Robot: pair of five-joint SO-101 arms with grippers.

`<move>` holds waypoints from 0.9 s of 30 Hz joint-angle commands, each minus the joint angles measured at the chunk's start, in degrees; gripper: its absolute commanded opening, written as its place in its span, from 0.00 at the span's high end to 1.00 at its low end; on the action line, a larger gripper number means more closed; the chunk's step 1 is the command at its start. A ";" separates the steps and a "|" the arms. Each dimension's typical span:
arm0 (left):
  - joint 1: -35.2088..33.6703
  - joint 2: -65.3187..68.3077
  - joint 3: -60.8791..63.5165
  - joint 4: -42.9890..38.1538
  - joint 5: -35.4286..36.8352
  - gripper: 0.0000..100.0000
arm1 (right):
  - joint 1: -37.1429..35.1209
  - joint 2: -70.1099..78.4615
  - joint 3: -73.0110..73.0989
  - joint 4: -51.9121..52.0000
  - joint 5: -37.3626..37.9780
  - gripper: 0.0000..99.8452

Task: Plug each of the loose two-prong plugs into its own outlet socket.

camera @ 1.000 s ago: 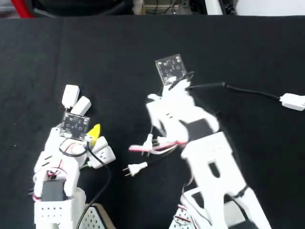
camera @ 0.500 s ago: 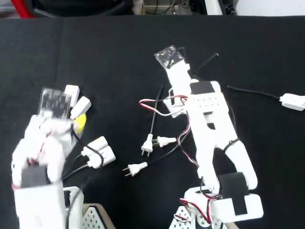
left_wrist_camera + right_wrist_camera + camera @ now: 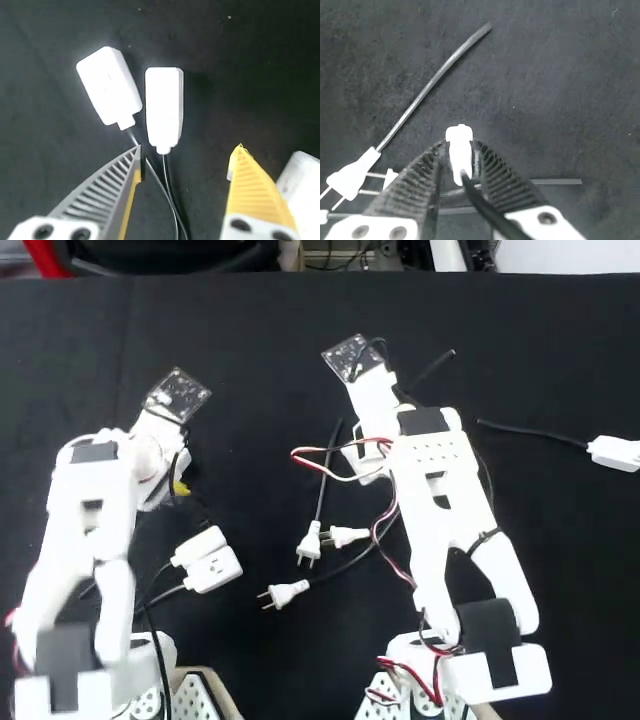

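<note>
My right gripper [image 3: 460, 150] pinches a small white black-corded plug [image 3: 459, 142] — cord drag could twist it askew; my left gripper [image 3: 189, 148] hangs spread over two white block sockets [image 3: 163, 107].

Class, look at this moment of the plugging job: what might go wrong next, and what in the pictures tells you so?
1. The right gripper is shut on a white plug whose black cord trails behind. Carrying it may snag or drag the loose plug lying close by.
2. The open left gripper hangs over two sockets lying almost side by side, with a thin cord under it. Closing may nudge the wrong socket or pinch that cord.
</note>
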 commanded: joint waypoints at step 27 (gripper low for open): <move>2.86 23.65 -17.01 -1.05 -1.05 0.73 | 0.44 -0.13 -0.13 -2.64 0.44 0.99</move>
